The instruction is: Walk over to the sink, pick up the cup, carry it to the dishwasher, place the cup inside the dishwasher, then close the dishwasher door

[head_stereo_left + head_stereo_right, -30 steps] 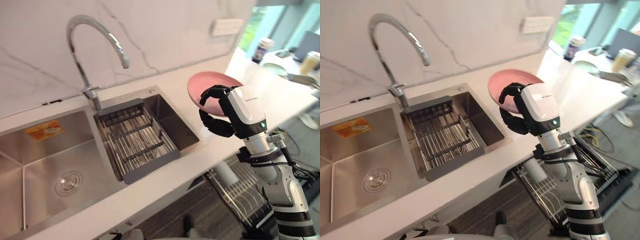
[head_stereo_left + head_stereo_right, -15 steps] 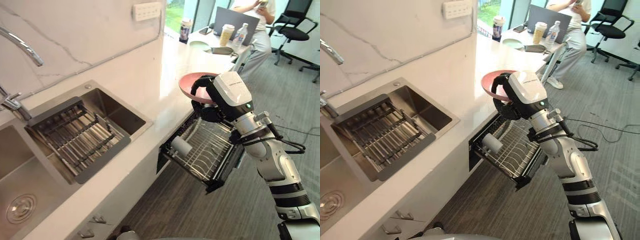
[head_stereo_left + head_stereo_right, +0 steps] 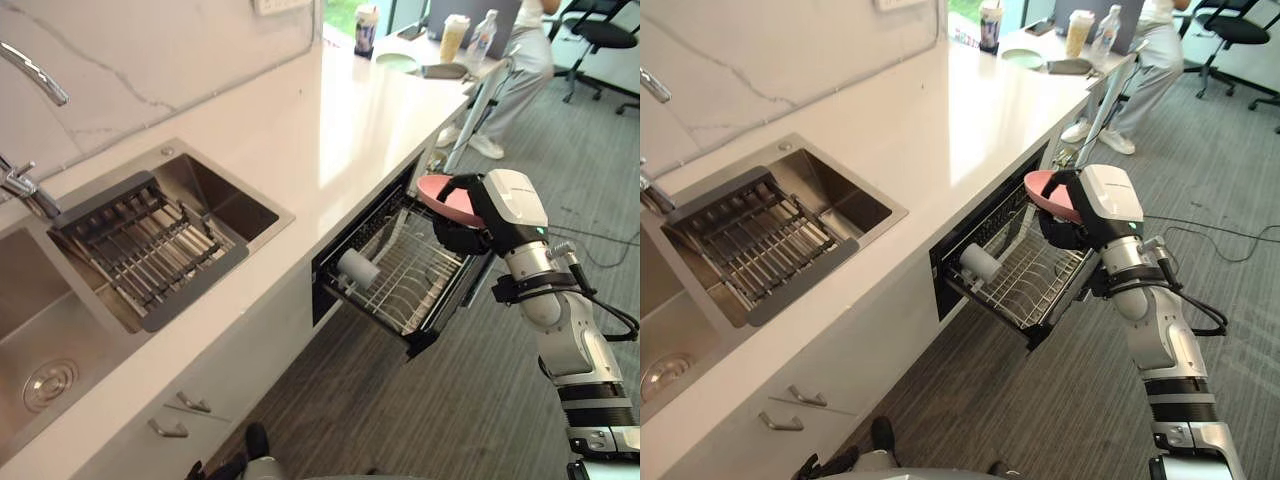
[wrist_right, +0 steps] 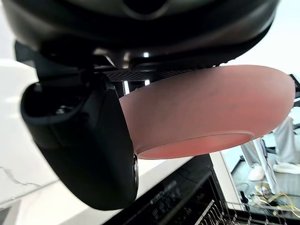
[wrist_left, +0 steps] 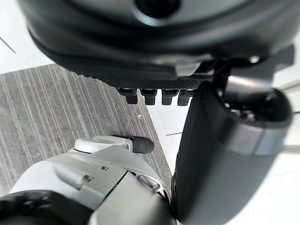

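Quick tally, here we go: one pink round shallow bowl (image 3: 443, 197), just the one. One white cylindrical cup (image 3: 358, 268), one pulled-out wire dishwasher rack (image 3: 420, 295). Two stainless steel sink basins (image 3: 35, 300), one curved chrome tap (image 3: 52, 88), one dark slatted drain rack (image 3: 140, 255). Two slim metal drawer handles (image 3: 194, 402) (one just beside the other). Far end of the one white stone counter (image 3: 340, 130): two tall drink cups, dark (image 3: 366, 24) and tan (image 3: 455, 34), plus one clear plastic bottle (image 3: 482, 36). One standing person (image 3: 522, 60).

pink bowl (image 3: 441, 197) in right robot hand (image 3: 462, 236), above open dishwasher rack (image 3: 405, 290).
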You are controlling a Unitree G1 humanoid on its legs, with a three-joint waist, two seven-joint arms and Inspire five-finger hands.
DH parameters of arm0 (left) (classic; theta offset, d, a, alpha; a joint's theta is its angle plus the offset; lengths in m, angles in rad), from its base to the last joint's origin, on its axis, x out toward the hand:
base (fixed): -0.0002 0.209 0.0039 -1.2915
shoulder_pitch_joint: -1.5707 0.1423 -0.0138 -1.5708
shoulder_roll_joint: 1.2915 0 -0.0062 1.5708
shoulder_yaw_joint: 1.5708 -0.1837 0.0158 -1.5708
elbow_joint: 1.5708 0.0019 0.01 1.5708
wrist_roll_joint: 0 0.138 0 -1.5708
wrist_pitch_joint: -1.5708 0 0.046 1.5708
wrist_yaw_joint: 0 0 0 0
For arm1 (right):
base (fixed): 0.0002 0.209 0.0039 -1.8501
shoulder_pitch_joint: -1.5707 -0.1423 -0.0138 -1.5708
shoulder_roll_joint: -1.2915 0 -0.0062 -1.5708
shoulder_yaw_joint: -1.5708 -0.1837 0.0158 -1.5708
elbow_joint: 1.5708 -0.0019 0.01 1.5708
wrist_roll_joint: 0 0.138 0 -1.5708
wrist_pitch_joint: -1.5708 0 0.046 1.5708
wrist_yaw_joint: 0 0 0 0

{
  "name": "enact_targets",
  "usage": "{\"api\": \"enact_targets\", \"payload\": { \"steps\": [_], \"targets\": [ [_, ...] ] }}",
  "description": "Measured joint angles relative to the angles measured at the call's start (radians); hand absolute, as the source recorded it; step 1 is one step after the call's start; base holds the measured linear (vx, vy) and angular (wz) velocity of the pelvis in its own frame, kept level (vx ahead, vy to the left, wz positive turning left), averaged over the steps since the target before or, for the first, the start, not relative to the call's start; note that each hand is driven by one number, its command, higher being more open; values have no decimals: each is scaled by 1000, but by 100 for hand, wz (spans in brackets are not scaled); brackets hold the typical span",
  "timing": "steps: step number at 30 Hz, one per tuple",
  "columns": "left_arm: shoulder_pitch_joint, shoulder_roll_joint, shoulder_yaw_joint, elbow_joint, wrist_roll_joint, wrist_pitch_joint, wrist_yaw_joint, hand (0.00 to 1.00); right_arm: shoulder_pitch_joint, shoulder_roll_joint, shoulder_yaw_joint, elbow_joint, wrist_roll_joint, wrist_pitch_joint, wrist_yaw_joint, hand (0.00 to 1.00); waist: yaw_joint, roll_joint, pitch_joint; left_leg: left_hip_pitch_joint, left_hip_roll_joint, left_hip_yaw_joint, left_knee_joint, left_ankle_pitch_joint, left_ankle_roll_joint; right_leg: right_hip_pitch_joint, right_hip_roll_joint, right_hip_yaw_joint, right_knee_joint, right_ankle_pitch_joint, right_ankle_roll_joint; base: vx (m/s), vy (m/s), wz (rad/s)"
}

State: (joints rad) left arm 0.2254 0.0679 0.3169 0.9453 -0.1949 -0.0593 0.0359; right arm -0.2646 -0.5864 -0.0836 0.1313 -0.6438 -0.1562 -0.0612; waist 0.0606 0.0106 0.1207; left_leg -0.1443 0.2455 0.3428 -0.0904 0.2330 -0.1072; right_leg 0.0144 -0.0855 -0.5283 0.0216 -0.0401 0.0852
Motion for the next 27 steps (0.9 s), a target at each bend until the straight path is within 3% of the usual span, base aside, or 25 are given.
{"api": "enact_targets", "payload": {
  "steps": [6,10,15,26,27],
  "targets": [
    [-95,16,-79,-47,-61,11,-32,100,-220,2,2,244,62,58,-101,0,1,43,145,-90,-25,-30,4,24,28,-93,-25,-1,31,18,-1,8,81,3],
    [-141,15,-122,-89,-99,10,-37,100,-337,-10,19,321,74,75,-127,0,2,59,219,-133,-39,-34,5,33,40,-144,-41,2,43,23,1,5,75,1],
    [-193,15,-152,-131,-149,18,-37,100,-495,-97,109,393,126,81,-135,0,6,94,307,-175,-55,-35,5,40,49,-196,-62,7,65,24,1,6,68,-1],
    [-257,28,-247,-134,-228,34,-35,100,-717,-206,255,618,219,97,-79,0,41,173,353,-273,-71,-61,5,54,64,-314,-88,18,106,24,2,0,46,0],
    [-263,27,-260,-130,-252,34,-35,100,-718,-207,268,638,219,104,-69,100,42,179,355,-274,-74,-65,5,54,64,-315,-91,17,108,24,2,13,48,3]
  ]
}}
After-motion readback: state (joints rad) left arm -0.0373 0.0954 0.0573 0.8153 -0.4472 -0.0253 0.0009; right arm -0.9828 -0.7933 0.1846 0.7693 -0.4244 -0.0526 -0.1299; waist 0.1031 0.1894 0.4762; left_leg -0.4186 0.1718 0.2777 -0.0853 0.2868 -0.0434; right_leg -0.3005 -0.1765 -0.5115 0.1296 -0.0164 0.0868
